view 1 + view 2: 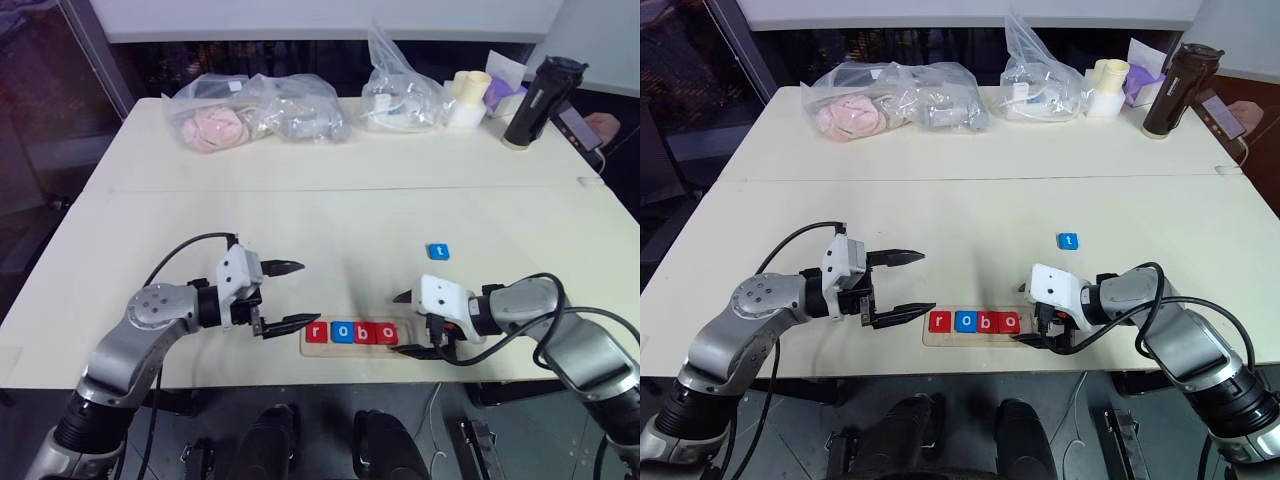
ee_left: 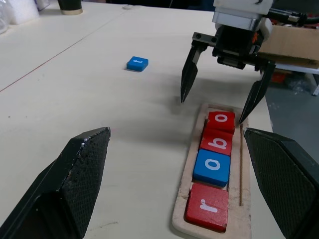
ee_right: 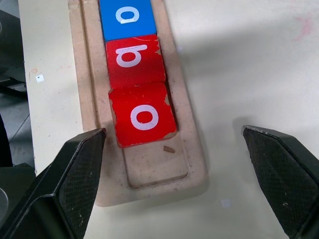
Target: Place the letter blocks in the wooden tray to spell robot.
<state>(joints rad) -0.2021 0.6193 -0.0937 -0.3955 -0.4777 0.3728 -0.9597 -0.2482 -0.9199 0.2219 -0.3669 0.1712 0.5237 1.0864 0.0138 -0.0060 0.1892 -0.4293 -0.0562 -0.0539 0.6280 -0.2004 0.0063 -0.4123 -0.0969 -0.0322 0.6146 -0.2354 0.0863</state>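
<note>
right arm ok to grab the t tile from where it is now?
Probably yes. The blue t tile lies alone on bare table, just beyond the right gripper, which stands open and empty over the wooden tray at its free end. Nothing sits between them.

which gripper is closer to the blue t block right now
Right. The right gripper hangs open over the tray's empty end, just short of the blue t block. The left gripper, also open, is beyond the tray's r end, farther off.
</note>
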